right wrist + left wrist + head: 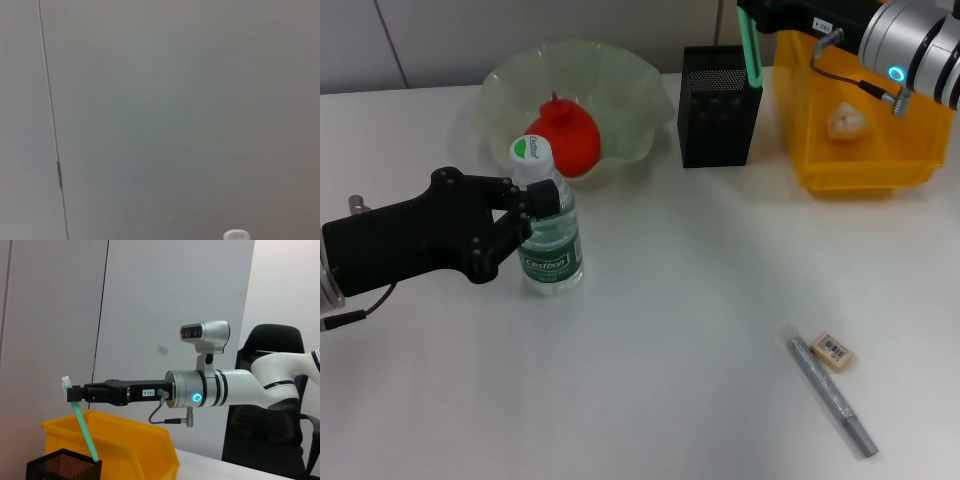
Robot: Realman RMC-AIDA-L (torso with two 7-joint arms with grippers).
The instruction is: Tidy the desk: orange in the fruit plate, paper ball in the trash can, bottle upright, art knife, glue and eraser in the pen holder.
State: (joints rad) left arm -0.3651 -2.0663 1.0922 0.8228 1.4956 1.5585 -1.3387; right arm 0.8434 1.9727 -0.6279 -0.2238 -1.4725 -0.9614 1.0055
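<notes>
with your right end effector [752,45] clamped on the green art knife [752,50] at upper right above the pen holder [718,105], lower straight before releasing, while your left end effector [525,215] is shut in front of the upright bottle [548,225].

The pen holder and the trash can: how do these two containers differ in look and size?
The pen holder is black metal mesh; the trash can is solid bright yellow plastic. The pen holder is narrow and taller than wide; the trash can is much larger and wider. A green stick is held above the pen holder; the paper ball lies in the trash can. Both stand open-topped on the table's far side.
</notes>
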